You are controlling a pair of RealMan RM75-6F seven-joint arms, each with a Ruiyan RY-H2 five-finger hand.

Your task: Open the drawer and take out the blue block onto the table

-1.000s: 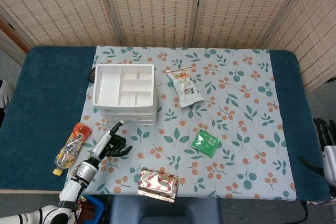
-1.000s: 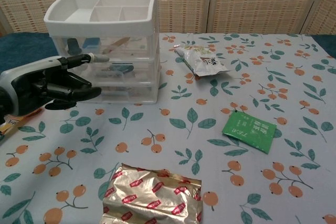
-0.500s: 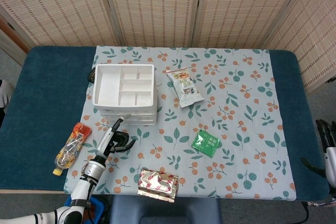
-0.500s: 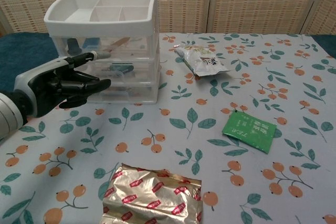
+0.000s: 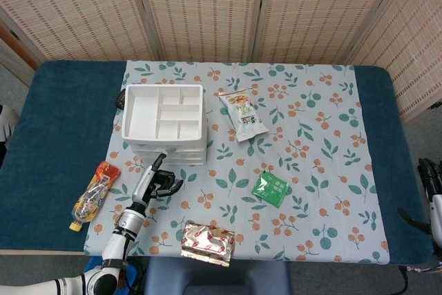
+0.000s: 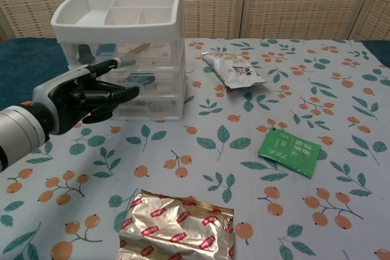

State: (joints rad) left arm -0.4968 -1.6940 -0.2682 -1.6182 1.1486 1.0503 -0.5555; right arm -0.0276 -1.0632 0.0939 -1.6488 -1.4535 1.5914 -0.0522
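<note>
Left hand reaches the drawer unit; only head view shows right hand.

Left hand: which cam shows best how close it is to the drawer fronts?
Chest view. The left hand shows side-on, fingers spread, reaching at the drawer unit fronts. Head view looks straight down, so the hand appears small and the fronts are barely seen.
</note>
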